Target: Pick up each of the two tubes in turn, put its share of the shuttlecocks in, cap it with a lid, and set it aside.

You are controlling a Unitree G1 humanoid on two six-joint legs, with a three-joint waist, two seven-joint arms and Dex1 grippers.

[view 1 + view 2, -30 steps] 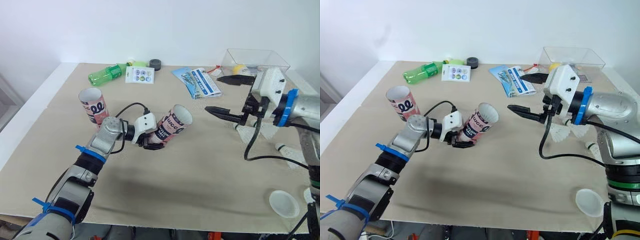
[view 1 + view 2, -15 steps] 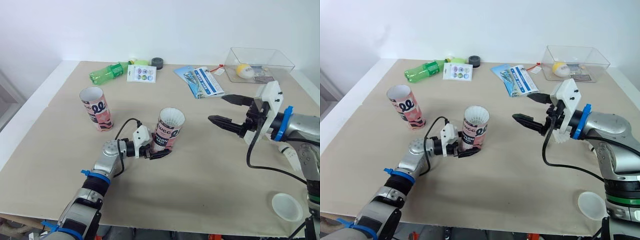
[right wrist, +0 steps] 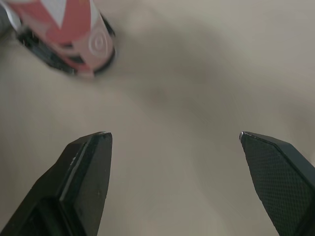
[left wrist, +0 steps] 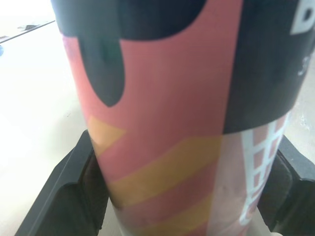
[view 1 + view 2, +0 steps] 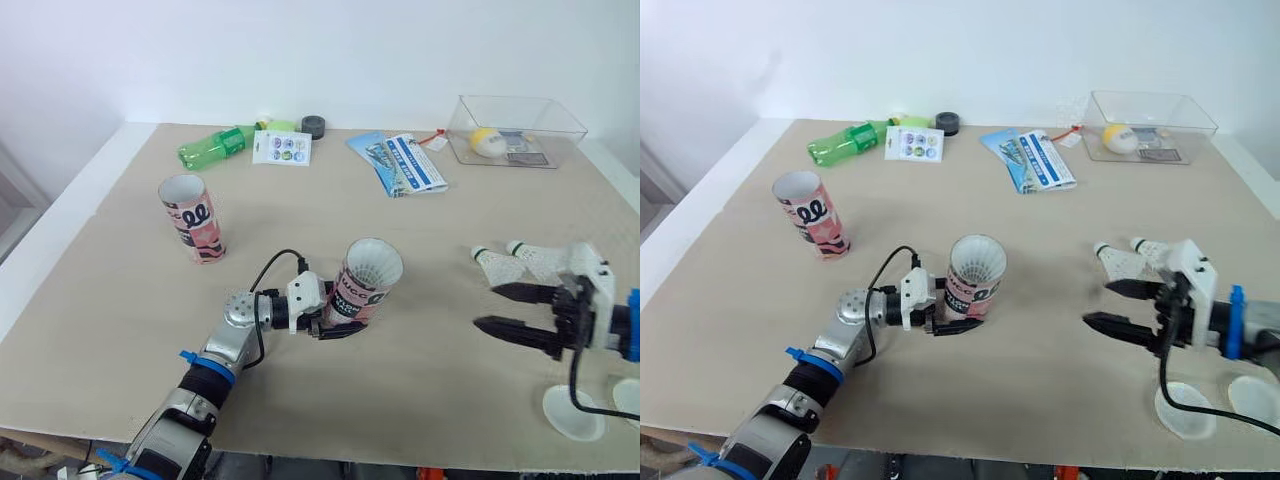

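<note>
Left gripper [image 5: 336,327]: clenched on the lower part of a pink and black tube [image 5: 367,287]; the left wrist view shows both black fingers [image 4: 69,189] pressed against its sides.
Held tube: near the middle of the table [image 5: 420,385], tilted, with its open mouth leaning toward the robot's right. White shows inside the mouth; it is the feather skirt of a shuttlecock.
Second tube [image 5: 192,218]: upright and open-topped on the left part of the table, well apart from the held one.
Right gripper [image 5: 487,306]: released, fingers spread wide, holding nothing, low over the table at the right.
Other shuttlecocks: two, lying side by side on the table just beyond the right gripper.
Lids [image 5: 1185,411]: two white discs flat on the table at the near right edge, one beside the other.
Far edge: a green bottle [image 5: 212,148], a sticker card [image 5: 280,148], a black roll [image 5: 315,126], blue leaflets [image 5: 400,165] and a clear box [image 5: 540,110] containing a yellow ball [image 5: 483,140].
</note>
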